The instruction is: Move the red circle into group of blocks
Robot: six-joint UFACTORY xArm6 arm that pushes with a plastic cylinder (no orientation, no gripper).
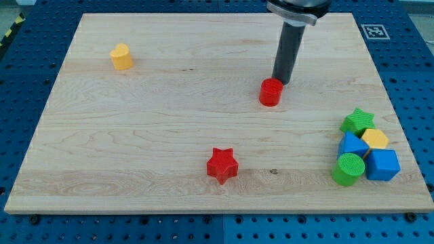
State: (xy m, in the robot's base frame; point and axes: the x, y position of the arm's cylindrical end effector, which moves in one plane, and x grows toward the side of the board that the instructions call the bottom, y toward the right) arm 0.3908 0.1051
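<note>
The red circle (270, 92) stands on the wooden board, right of centre. My tip (279, 82) is at its upper right edge, touching or nearly touching it. The group of blocks sits at the view's lower right: a green star (357, 121), a yellow block (375, 139), a blue block (351, 144), a blue cube (383, 165) and a green cylinder (348, 169). The red circle is well to the upper left of this group.
A red star (222, 165) lies near the bottom centre. A yellow block (122, 57) stands at the upper left. The board (135, 135) lies on a blue perforated table, with a tag marker (372, 30) at the upper right.
</note>
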